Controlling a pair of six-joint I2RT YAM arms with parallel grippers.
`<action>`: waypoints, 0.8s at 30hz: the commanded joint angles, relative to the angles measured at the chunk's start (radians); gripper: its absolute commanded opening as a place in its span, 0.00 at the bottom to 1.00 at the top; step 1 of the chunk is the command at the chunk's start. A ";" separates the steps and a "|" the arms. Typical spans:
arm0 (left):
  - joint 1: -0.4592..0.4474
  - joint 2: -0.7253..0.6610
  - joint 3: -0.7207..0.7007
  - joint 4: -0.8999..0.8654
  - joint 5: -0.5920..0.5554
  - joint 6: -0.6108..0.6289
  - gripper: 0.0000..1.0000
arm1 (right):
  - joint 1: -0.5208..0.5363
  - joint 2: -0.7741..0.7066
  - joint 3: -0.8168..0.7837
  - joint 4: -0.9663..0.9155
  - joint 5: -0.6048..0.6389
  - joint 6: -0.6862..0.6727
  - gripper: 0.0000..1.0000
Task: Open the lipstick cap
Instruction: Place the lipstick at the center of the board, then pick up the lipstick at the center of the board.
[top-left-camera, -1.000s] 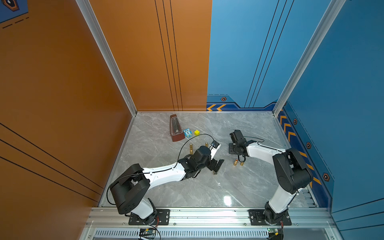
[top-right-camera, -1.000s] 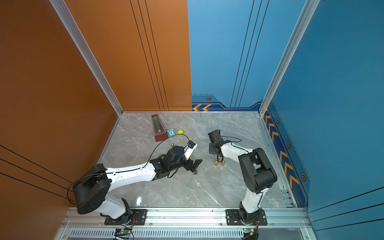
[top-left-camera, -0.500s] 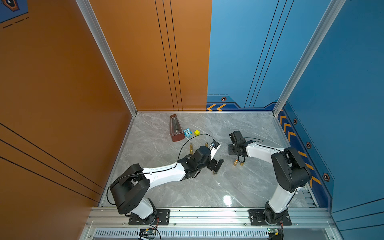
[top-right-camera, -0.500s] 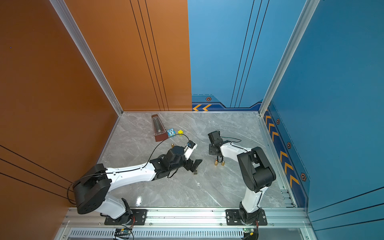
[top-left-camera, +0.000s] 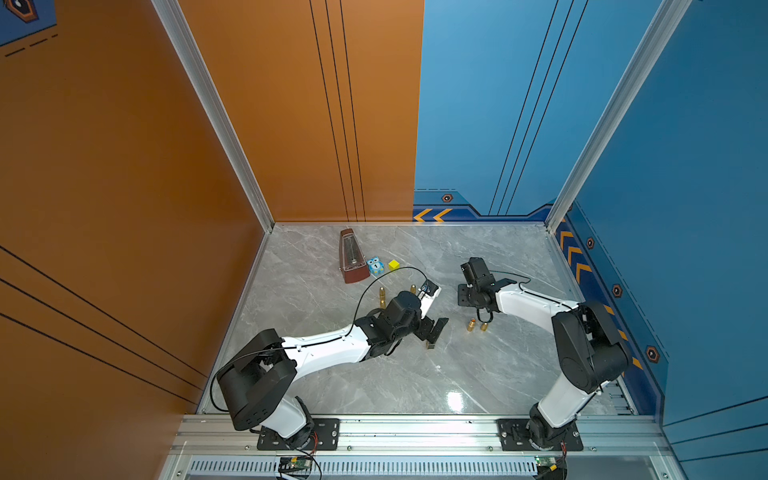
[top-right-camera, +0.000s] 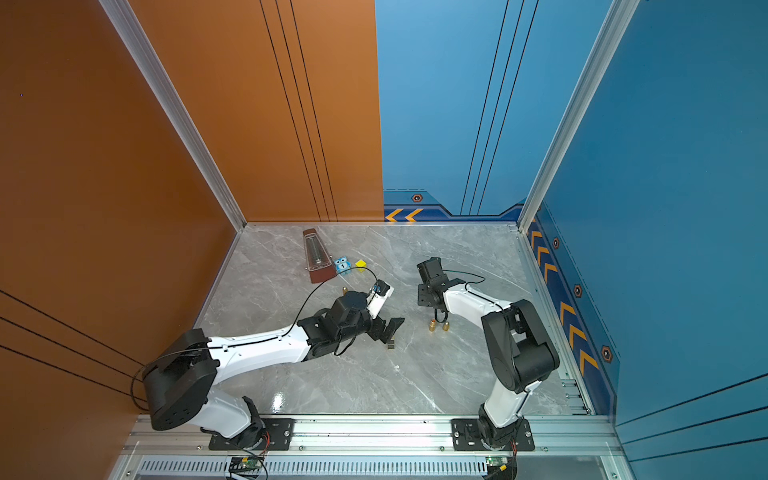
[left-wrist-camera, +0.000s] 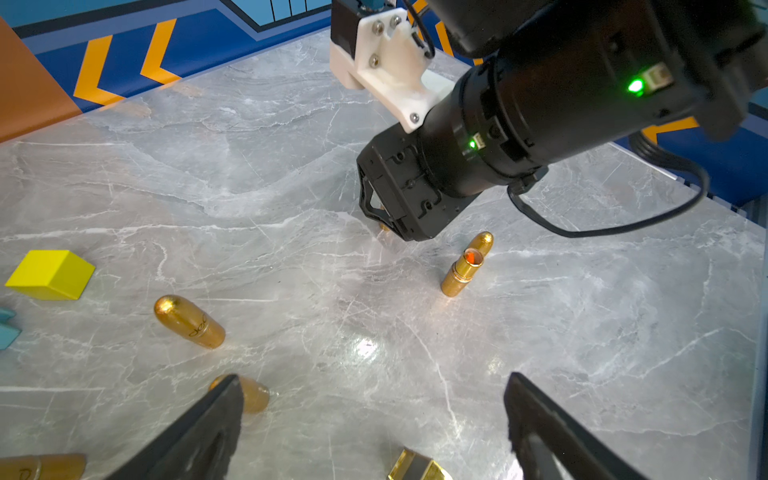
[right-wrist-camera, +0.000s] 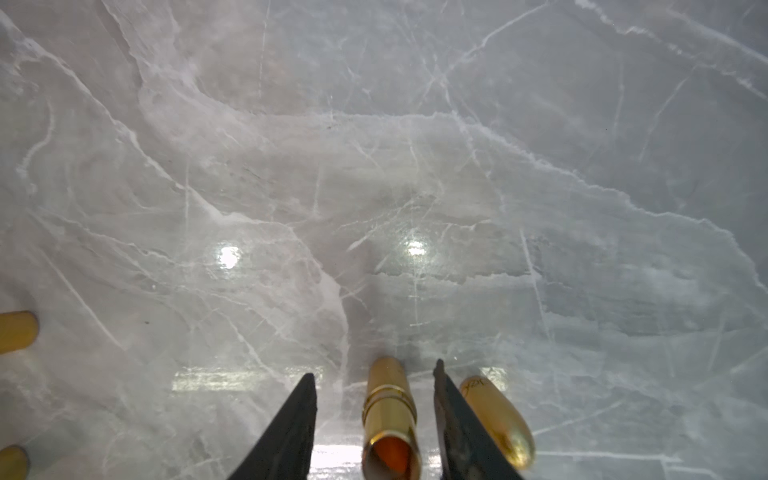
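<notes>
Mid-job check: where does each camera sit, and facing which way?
Top views: above the front rail, looking down on the table; left arm, right arm whole.
Left wrist: on left arm, facing the right arm; left end effector open.
Right wrist: on right arm, facing down; right end effector straddles the lipstick, cap beside.
Shared: lipstick and cap, in all.

In a top view, grey marble bench (top-left-camera: 395, 386) w/ both arms reaching in. The left gripper (top-left-camera: 437, 332) sits high over bench, fingers (top-left-camera: 441, 322) spread wide. The right gripper (top-left-camera: 483, 318) points down, just above two gold lipstick pieces (top-left-camera: 471, 325) standing side by side. Further back: metronome (top-left-camera: 352, 257), blue owl toy (top-left-camera: 375, 265), yellow cube (top-left-camera: 394, 264). Two more gold tubes (top-left-camera: 382, 292) nr left wrist.
</notes>
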 joint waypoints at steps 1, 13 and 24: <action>0.015 -0.041 -0.009 -0.008 -0.029 -0.004 0.99 | -0.005 -0.056 0.045 -0.060 -0.002 0.003 0.50; 0.035 -0.156 -0.082 -0.067 -0.086 -0.005 0.99 | 0.045 -0.114 0.210 -0.291 0.025 0.042 0.58; 0.100 -0.291 -0.179 -0.133 -0.102 -0.019 0.99 | 0.199 0.029 0.391 -0.388 0.023 0.149 0.61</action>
